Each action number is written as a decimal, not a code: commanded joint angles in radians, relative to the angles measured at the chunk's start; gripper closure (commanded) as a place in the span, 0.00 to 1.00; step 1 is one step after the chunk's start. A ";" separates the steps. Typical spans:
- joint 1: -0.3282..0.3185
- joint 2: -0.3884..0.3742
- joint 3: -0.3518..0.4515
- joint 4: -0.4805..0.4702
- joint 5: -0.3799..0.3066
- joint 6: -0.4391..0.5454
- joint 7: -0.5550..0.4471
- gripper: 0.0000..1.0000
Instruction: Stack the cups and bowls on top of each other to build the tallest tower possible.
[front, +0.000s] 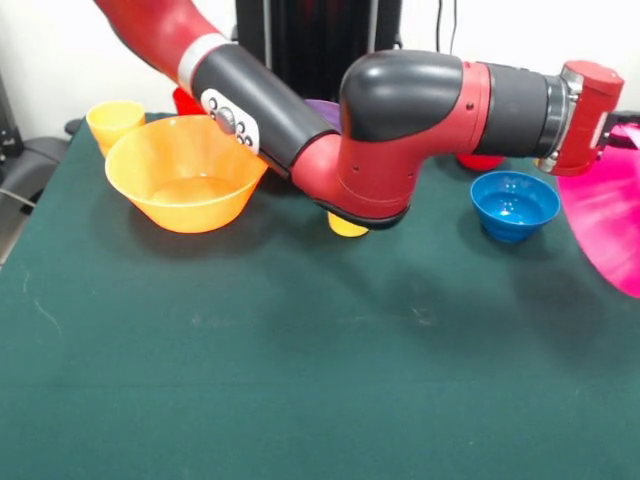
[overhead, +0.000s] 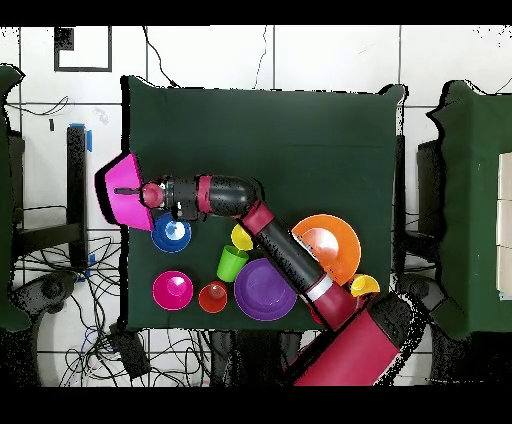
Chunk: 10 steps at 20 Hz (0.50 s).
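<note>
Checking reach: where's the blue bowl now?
Front view: blue bowl sits right of centre, between the arm's elbow and the tilted pink bowl. Overhead: just below that pink bowl, above the crimson one.

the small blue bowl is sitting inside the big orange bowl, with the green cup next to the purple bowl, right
Not quite. The blue bowl sits on the table by itself, far from the orange bowl, which is empty. The overhead view shows this. The green cup is indeed next to the purple bowl.
</note>
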 joint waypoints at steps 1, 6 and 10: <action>0.007 0.035 -0.015 -0.193 0.076 0.180 -0.378 1.00; 0.011 0.017 -0.020 -0.222 0.092 0.227 -0.391 1.00; 0.005 0.016 -0.017 -0.237 0.103 0.260 -0.399 1.00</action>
